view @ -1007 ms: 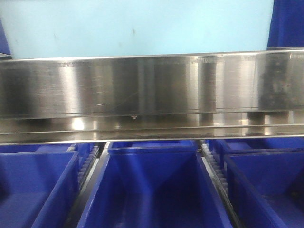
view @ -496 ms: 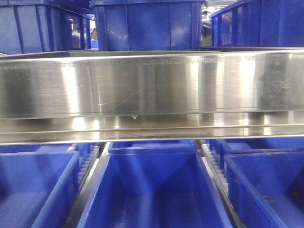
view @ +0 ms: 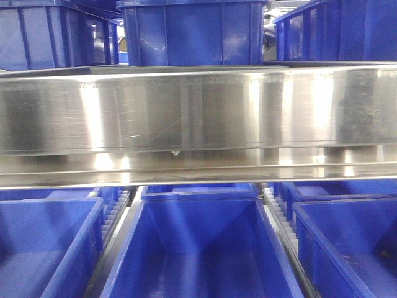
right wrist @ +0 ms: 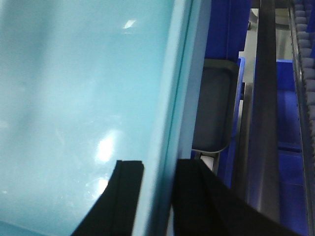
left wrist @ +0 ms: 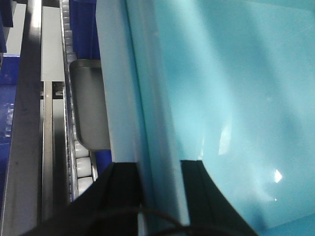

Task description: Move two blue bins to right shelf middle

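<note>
Steel shelf rail (view: 198, 108) spans the front view from edge to edge, mirror-bright. Royal-blue bins (view: 192, 248) stand in a row under it, with more on the tier above. Pale blue bin (left wrist: 236, 98) fills most of both wrist views, its side wall running alongside a roller track (left wrist: 81, 167). One bin or two nested: cannot tell. Left gripper (left wrist: 160, 194) is clenched on the bin's rim wall, one black finger on each side. Right gripper (right wrist: 158, 196) has the same grasp on a pale bin wall.
</note>
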Tool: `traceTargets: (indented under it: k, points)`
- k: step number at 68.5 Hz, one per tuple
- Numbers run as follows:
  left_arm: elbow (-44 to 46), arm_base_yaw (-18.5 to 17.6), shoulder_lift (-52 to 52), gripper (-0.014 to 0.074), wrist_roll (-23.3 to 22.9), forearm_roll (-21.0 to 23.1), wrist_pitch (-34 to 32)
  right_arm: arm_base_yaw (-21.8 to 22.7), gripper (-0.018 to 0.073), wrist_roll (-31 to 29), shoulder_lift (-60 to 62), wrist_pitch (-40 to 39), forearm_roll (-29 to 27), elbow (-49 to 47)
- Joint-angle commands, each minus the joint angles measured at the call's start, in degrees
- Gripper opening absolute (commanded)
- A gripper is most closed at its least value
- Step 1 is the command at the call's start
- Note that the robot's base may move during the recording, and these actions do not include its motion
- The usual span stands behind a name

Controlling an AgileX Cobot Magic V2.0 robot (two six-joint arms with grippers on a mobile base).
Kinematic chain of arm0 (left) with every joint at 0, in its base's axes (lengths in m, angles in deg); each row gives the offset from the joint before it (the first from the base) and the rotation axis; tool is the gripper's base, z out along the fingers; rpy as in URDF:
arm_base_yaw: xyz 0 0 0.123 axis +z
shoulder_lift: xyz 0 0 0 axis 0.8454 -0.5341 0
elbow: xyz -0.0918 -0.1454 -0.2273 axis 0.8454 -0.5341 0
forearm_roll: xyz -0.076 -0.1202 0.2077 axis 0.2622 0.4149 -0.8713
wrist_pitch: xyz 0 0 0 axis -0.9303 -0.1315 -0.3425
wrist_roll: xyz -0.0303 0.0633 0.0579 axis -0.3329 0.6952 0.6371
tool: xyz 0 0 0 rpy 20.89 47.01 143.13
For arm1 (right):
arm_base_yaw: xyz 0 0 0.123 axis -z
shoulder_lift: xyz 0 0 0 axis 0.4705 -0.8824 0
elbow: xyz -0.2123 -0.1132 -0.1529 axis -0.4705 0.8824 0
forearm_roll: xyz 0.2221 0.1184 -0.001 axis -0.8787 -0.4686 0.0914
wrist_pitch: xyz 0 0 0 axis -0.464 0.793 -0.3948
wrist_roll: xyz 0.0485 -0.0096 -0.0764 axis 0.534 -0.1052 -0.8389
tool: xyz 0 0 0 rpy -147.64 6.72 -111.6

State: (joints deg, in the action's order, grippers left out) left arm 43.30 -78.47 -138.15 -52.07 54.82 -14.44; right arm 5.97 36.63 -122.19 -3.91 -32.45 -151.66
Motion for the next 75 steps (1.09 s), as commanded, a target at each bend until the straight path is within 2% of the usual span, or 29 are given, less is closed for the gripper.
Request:
traceTargets:
  k: [1, 26, 75]
  points:
    - [0.92, -0.53, 1.14, -0.0111, 1.64, 5.85, -4.99, -0.30, -0.0154, -0.73, 1.08, -5.56, -3.28, -0.95]
    - [0.92, -0.53, 1.14, -0.0111, 1.64, 5.85, -8.28, -0.30, -0.0154, -0.73, 1.08, -5.80, -3.28, -0.95]
    - [0.92, -0.53, 1.14, -0.0111, 1.64, 5.85, -8.28, -0.30, -0.0154, -0.73, 0.98, -5.79, -3.28, -0.95]
